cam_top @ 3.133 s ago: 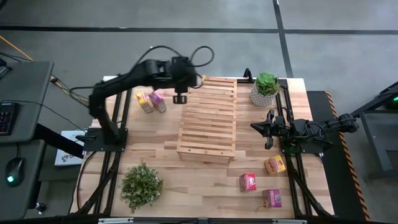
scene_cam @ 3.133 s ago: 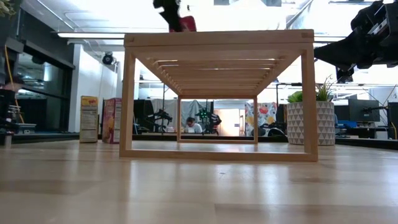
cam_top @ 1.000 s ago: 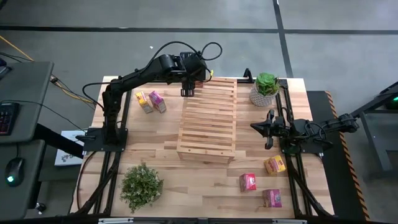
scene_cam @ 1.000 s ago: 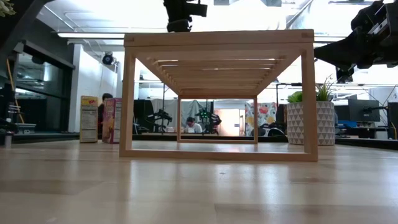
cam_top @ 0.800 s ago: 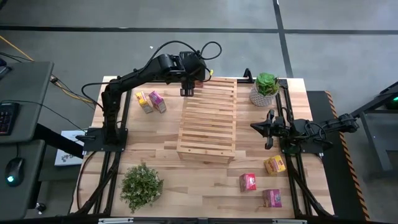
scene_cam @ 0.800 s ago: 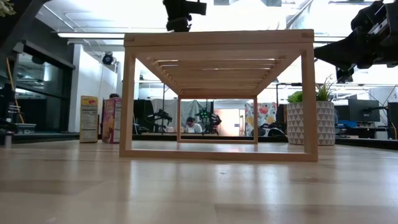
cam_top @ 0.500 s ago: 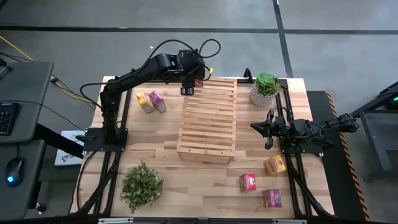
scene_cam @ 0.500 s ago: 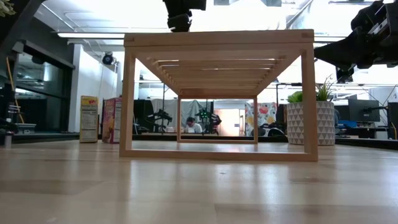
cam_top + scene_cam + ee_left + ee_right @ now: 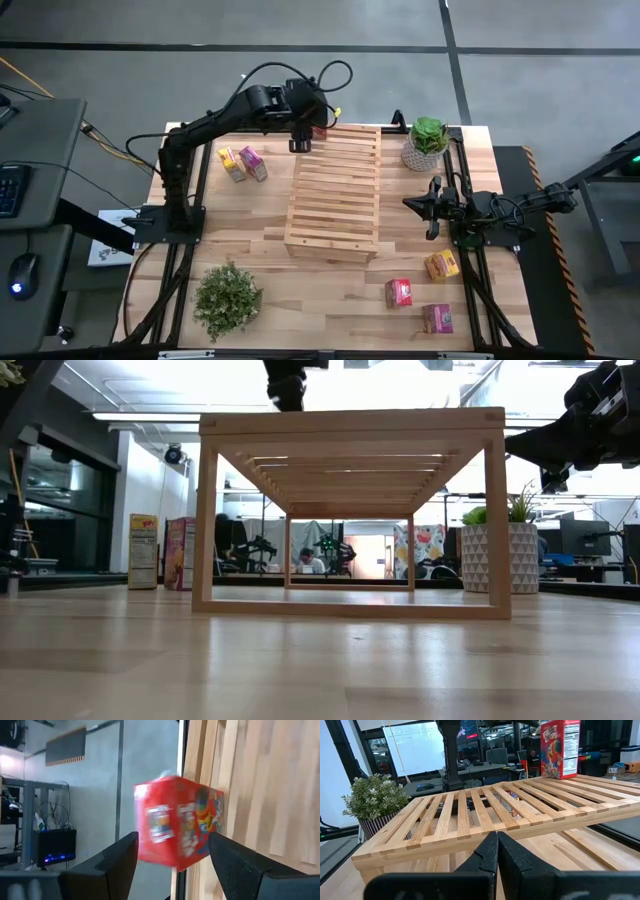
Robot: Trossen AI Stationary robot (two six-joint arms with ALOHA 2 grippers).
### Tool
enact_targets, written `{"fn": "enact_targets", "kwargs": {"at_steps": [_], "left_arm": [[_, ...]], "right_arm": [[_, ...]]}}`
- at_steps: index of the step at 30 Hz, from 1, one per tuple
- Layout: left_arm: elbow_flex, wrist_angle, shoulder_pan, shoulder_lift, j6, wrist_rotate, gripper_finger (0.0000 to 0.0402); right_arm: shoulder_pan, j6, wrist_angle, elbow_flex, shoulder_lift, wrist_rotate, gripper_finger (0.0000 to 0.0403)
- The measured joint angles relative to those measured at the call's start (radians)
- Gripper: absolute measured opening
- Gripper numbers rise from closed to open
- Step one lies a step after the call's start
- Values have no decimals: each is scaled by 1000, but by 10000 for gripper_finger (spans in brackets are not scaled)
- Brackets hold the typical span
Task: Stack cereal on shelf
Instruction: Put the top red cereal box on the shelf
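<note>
i see the red cereal box standing upright on the far back corner of the slatted wooden shelf, with my left gripper just beside it, its fingers spread wide on either side of the box and not touching it. the right gripper waits over the desk right of the shelf, fingers pressed together on nothing. a yellow box and a pink box stand left of the shelf, three more boxes near the right front corner.
</note>
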Motion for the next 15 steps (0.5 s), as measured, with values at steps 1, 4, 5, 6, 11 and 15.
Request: {"fn": "enact_targets", "kwargs": {"at_steps": [1,4,5,6,11,15], "left_arm": [[0,1,-3,-14,0,3,230],[0,10,-12,-69,-35,22,230],[0,17,-12,-91,-63,43,230],[0,21,-11,-112,-99,76,230],[-30,38,31,-229,-269,359,230],[-210,187,46,-345,-325,439,230]], "right_arm": [[0,0,0,0,0,0,0],[0,0,0,0,0,-1,0],[0,0,0,0,0,-1,0],[0,0,0,0,0,-1,0],[0,0,0,0,0,-1,0],[0,0,0,0,0,-2,0]]}}
